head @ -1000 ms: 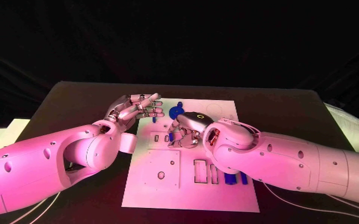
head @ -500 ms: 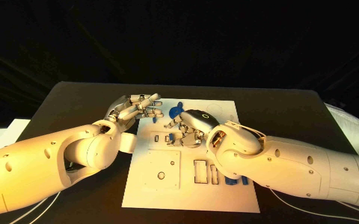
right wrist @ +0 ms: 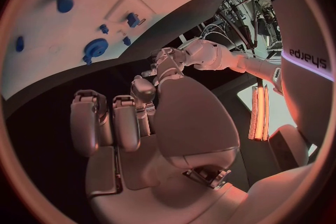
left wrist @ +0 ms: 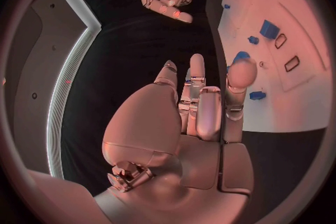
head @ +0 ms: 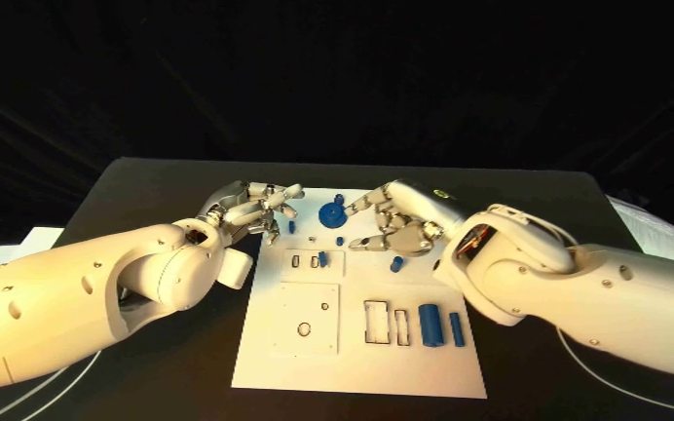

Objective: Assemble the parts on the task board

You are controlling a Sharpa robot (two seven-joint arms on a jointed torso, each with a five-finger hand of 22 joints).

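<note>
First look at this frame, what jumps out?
Two silver hands hover over the far end of the white task board: the left hand by its far left corner, the right hand over its far right part, neither visibly holding a part. Between them a round blue part sits on the board, and two blue bars stand out by the near right slots.

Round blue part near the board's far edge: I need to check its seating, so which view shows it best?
Head view: the round blue part lies unobstructed between both hands. Right wrist view shows it small; in the left wrist view fingers partly cover it.
</note>
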